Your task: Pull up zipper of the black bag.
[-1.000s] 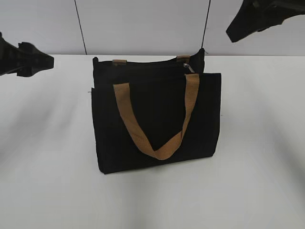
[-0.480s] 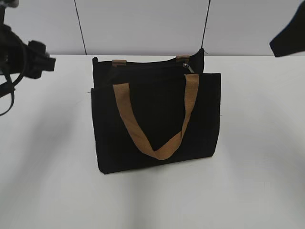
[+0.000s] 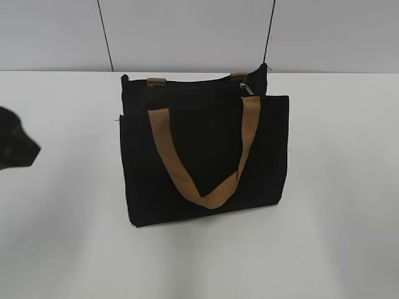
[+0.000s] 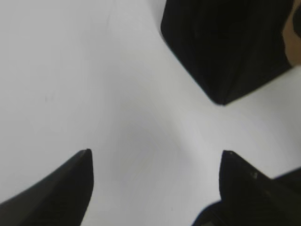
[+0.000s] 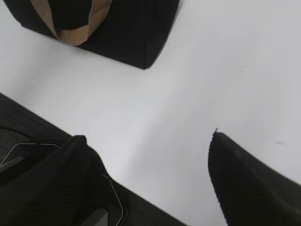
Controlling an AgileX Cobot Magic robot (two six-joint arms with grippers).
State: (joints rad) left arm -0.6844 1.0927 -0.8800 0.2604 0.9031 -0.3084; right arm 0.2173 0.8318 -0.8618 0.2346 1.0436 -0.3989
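The black bag [image 3: 206, 156] stands upright in the middle of the white table, its front pocket panel facing the exterior view. One tan strap handle [image 3: 206, 180] hangs down over the front. The zipper [image 3: 193, 83] runs along the top edge, and its small silvery pull tab [image 3: 248, 88] sits near the right end. My left gripper [image 4: 156, 151] is open and empty over bare table, with a bottom corner of the bag [image 4: 225, 52] ahead of it to the right. My right gripper [image 5: 146, 136] is open and empty, with the bag [image 5: 127, 28] ahead at upper left.
The white table [image 3: 336, 218] stretches on all sides of the bag. A pale wall with two dark vertical seams [image 3: 105, 34] stands behind it. A dark blurred part of my left arm [image 3: 15, 146] shows at the left edge of the exterior view.
The left arm has moved along the left edge of the exterior view. The right arm has left that view at the upper right. The bag has not moved.
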